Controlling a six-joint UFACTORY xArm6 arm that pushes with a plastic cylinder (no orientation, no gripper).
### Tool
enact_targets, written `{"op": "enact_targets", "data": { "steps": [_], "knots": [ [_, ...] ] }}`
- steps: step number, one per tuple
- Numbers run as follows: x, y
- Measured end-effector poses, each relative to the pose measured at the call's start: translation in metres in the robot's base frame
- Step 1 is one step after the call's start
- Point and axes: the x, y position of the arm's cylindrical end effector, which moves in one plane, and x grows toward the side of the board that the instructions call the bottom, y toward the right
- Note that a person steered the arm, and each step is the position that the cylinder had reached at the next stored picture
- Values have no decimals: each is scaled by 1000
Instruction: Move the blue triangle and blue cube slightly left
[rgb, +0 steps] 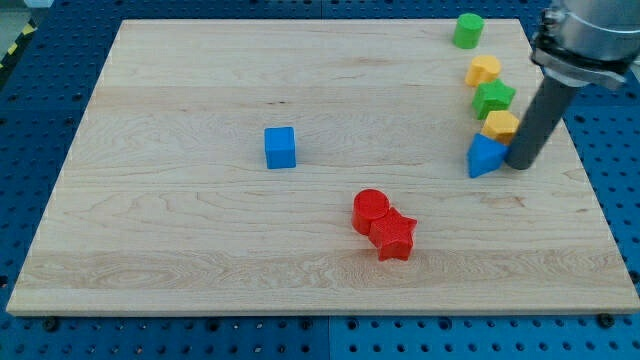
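Here the blue triangle lay near the board's right edge, at about mid-height in the view, its flat face toward the view's left and its point aimed toward the view's right. Its longer line seemed to run up and down the view, though the angle made that hard to settle. My tip stood just beside that point, on the triangle's right, touching it or nearly so; the rod has no pincer, so there was nothing to spread or press together. That relation looked decisive: the triangle lay to the left of the tip, so a push toward the view's left would carry it the wanted way.

The blue cube sat well apart, near the board's middle, squarely placed with no clear long axis.

Just above the triangle, touching it, was a yellow block; above that a green star, another yellow block, and a green cylinder near the top. A red cylinder and a red star touched each other lower on the wooden board.
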Motion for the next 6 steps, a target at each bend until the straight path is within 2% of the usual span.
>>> {"op": "enact_targets", "data": {
  "steps": [6],
  "knots": [
    [-33, -252]
  ]
}}
